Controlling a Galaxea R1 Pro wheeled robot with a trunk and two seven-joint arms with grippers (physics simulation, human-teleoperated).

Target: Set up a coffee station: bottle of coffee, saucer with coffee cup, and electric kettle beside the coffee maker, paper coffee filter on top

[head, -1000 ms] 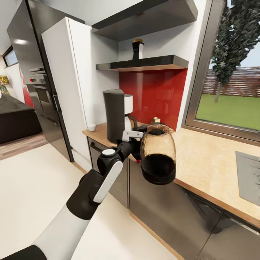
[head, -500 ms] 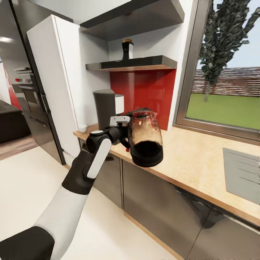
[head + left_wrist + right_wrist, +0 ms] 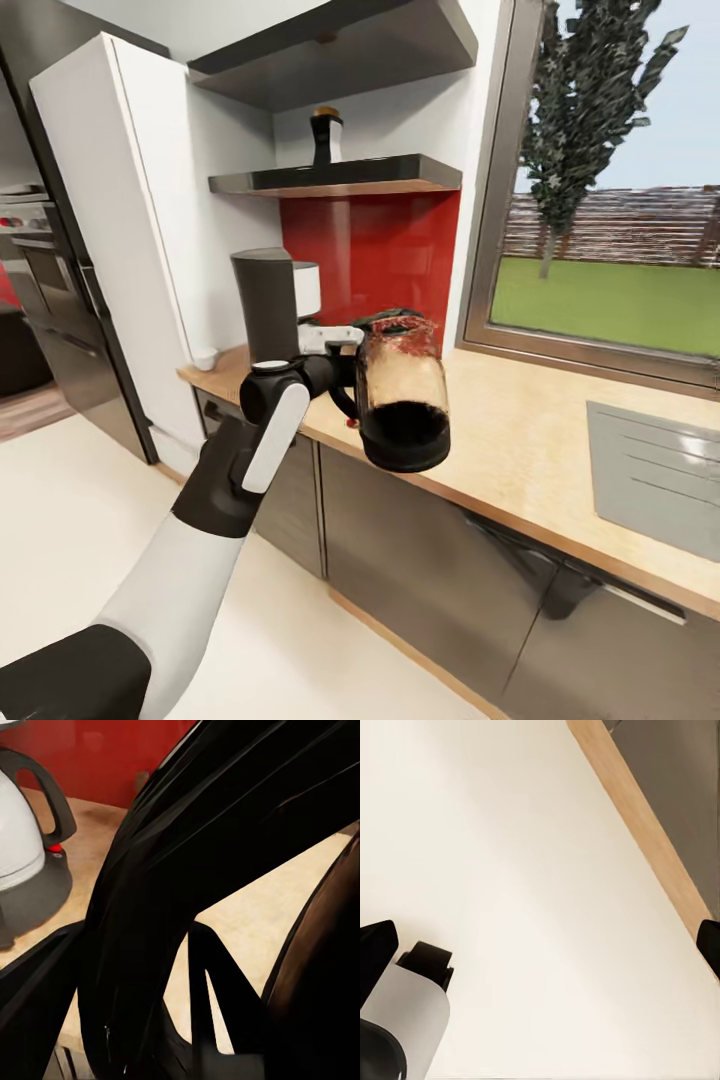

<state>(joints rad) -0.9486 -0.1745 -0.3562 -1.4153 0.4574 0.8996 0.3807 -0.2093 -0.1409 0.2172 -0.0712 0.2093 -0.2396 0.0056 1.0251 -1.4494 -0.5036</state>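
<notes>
Coffee cup (image 3: 205,358) sitting at the far left end of the kitchen countertop (image 3: 540,450), well left of the jaws. Coffee maker (image 3: 266,305) standing just behind and left of the left gripper (image 3: 345,362). Left gripper clenching the black handle of the electric kettle (image 3: 402,395), kettle hanging in the air at the counter's front edge, dark liquid pooling low. Bottle of coffee (image 3: 325,135) resting on the kitchen shelf (image 3: 335,177), above the jaws. Right gripper (image 3: 540,945) pointing down over pale floor (image 3: 525,870); fingertips showing at opposite edges, jaws spread wide, holding nothing.
</notes>
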